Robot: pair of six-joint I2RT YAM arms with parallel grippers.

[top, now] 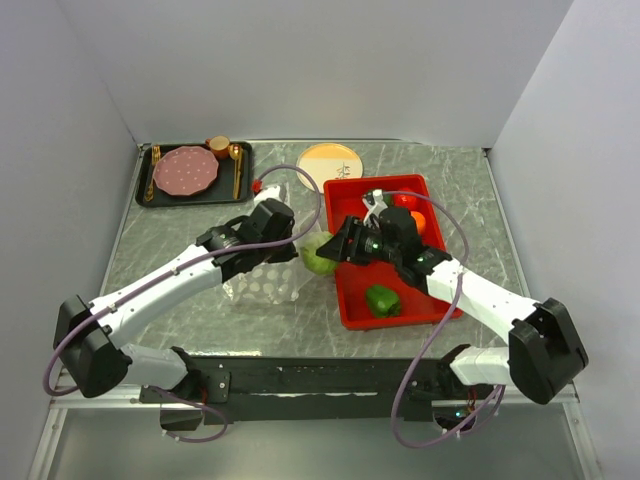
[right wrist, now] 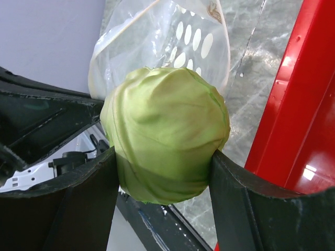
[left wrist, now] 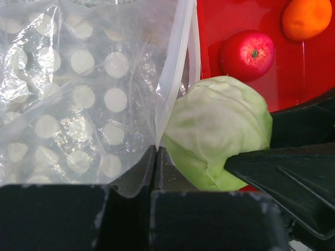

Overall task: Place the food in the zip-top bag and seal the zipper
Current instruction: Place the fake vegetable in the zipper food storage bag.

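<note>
Right wrist view: the right hand (right wrist: 165, 175) clamps the light green cabbage (right wrist: 165, 125). Pinched closed, the left hand (left wrist: 156, 157) grips the zip-top bag (left wrist: 78, 78) at its edge.

We count five pieces of toy food: one pale green round cabbage (top: 318, 255), one dark green pepper (top: 382, 300), one other dark green piece, one shiny red apple (left wrist: 247, 54) and one round orange fruit (left wrist: 306, 18). There is one clear crinkly plastic bag printed with white dots (top: 262, 285). On the grey marbled surface (top: 290, 330) we count two trays, one red rectangular plastic tray (top: 350, 300) and one black tray (top: 146, 192). We also count two plates, one pink scalloped plate (top: 184, 171) and one pale yellow round plate (top: 330, 160), and two thin gold utensils (top: 155, 172).
</note>
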